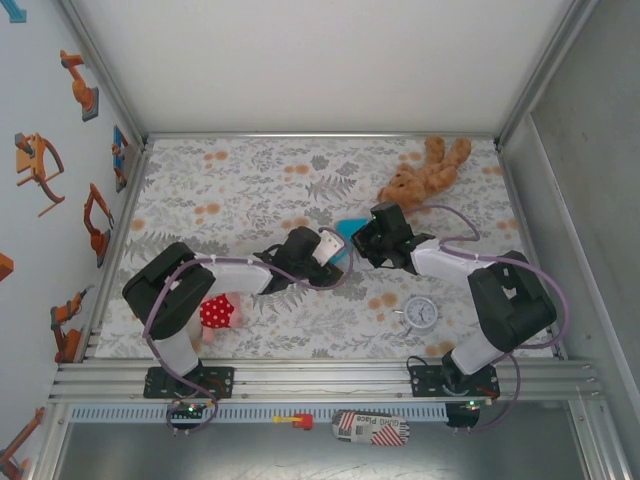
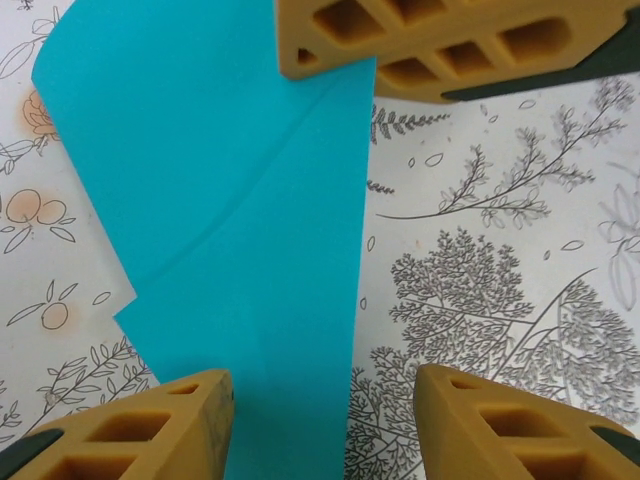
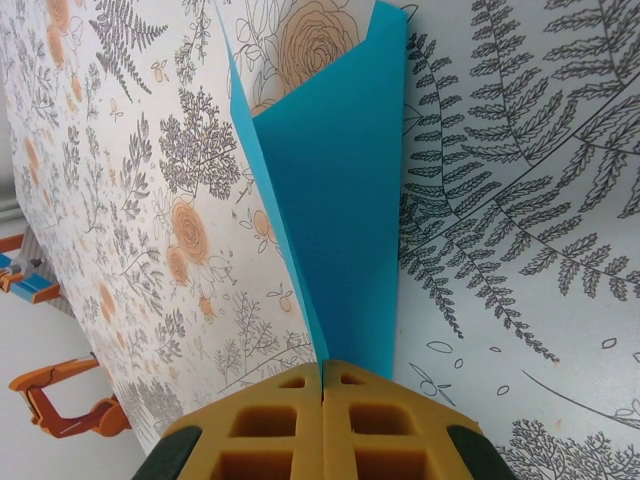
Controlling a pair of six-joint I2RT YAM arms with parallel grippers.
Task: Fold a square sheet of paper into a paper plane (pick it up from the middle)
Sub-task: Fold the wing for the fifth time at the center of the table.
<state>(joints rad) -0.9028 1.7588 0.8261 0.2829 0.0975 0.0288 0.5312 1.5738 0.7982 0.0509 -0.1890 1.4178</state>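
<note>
The turquoise-blue sheet of paper (image 2: 240, 230) is held partly folded above the floral table cover, with a curved crease across it and one long straight edge. In the top view a corner of the paper (image 1: 349, 227) peeks out between the two wrists at mid-table. My right gripper (image 3: 322, 368) is shut on the near end of the paper (image 3: 340, 200), which rises from the jaws as a narrow V-shaped fold. Its fingers (image 2: 440, 40) show at the top of the left wrist view. My left gripper (image 2: 322, 400) is open, straddling the paper's straight edge just above it.
A brown teddy bear (image 1: 425, 172) lies at the back right, close behind the right gripper. A small round white clock (image 1: 421, 312) sits near the right arm's base. A red polka-dot soft toy (image 1: 216, 311) rests under the left arm. Walls enclose the table.
</note>
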